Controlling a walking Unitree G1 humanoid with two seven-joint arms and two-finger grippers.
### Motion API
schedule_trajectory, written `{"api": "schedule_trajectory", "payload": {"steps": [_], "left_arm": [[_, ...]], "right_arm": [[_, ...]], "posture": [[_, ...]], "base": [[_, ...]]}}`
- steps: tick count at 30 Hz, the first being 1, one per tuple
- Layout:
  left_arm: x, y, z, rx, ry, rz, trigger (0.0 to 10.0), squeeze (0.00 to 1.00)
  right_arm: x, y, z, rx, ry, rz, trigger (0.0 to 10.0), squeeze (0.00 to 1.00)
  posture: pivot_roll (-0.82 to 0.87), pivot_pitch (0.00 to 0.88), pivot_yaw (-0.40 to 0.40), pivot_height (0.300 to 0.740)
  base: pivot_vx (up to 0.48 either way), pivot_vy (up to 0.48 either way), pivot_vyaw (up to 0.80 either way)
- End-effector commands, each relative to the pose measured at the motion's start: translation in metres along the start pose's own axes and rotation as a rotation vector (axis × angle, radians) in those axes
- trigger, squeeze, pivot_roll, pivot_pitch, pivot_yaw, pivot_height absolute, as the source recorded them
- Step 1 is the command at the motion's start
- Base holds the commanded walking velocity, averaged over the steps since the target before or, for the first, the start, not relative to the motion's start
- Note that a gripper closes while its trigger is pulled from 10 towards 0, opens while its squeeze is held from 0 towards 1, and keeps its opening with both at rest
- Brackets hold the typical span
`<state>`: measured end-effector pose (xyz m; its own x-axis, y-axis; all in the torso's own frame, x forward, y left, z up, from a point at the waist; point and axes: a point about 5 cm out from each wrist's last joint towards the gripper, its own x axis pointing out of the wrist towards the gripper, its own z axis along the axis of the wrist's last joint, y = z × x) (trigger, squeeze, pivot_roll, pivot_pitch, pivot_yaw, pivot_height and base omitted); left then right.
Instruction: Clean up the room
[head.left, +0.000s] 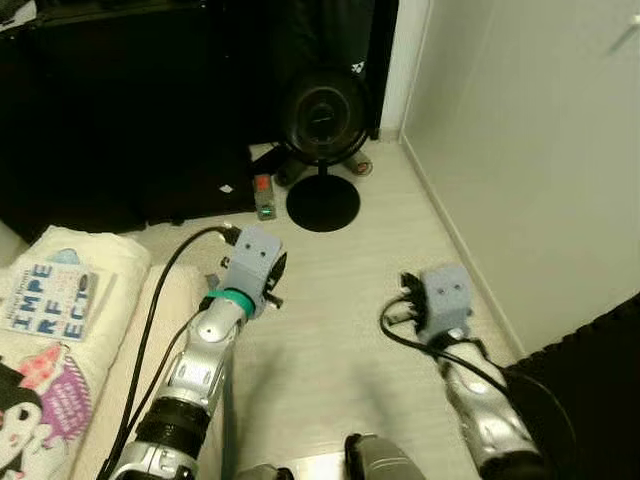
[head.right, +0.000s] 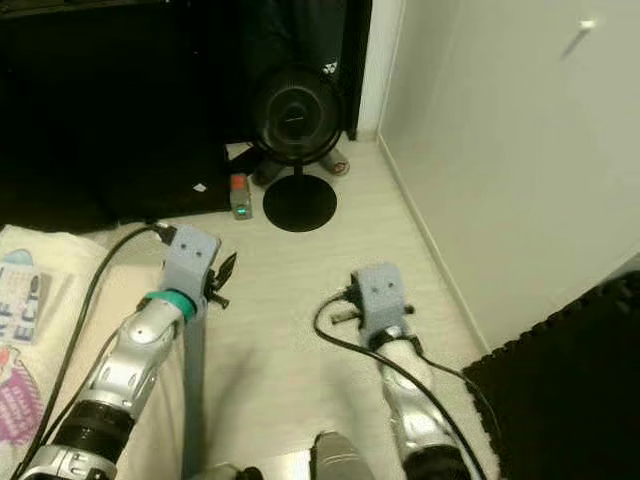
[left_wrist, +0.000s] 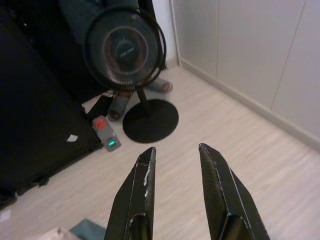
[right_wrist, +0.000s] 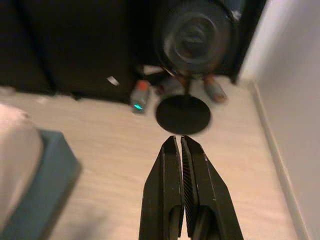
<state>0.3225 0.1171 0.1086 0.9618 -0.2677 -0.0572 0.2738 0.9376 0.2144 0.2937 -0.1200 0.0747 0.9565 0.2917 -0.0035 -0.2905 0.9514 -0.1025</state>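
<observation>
A black pedestal fan (head.left: 322, 115) stands on the pale wood floor near the room's corner, ahead of both arms. A small grey device (head.left: 264, 197) with a red button and a green light lies beside the fan's round base (left_wrist: 150, 120). Behind the base lies a pair of slippers (left_wrist: 161, 86). My left gripper (left_wrist: 176, 148) is open and empty, held above the floor and pointing at the fan. My right gripper (right_wrist: 176, 137) is shut on nothing and points at the same spot. Both wrists (head.left: 250, 262) (head.left: 445, 298) hover over bare floor.
A bed with a white printed blanket (head.left: 60, 300) lies at my left. Black furniture (head.left: 120, 110) fills the back. White wall panels (head.left: 530, 150) run along the right, and a black foam mat (head.left: 590, 370) lies at the near right.
</observation>
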Motion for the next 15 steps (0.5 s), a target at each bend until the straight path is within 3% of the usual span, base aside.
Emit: {"api": "schedule_trajectory", "payload": {"steps": [1, 4, 9, 15], "left_arm": [[-0.003, 0.001, -0.002, -0.020, 0.011, 0.019, 10.0, 0.00], [-0.005, 0.004, 0.004, -0.041, -0.010, 0.051, 10.0, 0.00], [-0.013, 0.010, -0.001, -0.036, 0.003, 0.085, 10.0, 0.00], [-0.012, 0.012, -0.003, -0.035, 0.019, 0.078, 10.0, 0.00]], "right_arm": [[-0.001, 0.008, -0.006, 0.001, 0.026, 0.029, 10.0, 0.00], [0.002, 0.012, -0.003, 0.024, 0.017, 0.043, 10.0, 0.00], [-0.001, 0.001, 0.005, 0.025, -0.007, 0.027, 10.0, 0.00], [-0.008, -0.004, 0.010, 0.028, -0.032, -0.009, 10.0, 0.00]], "posture": [[-0.13, 0.039, 0.039, 0.740], [-0.10, 0.052, 0.021, 0.740], [-0.10, 0.081, 0.015, 0.740], [-0.14, 0.111, 0.042, 0.740]], "base": [[0.000, 0.000, 0.00], [0.000, 0.000, 0.00], [0.000, 0.000, 0.00], [0.000, 0.000, 0.00]]}}
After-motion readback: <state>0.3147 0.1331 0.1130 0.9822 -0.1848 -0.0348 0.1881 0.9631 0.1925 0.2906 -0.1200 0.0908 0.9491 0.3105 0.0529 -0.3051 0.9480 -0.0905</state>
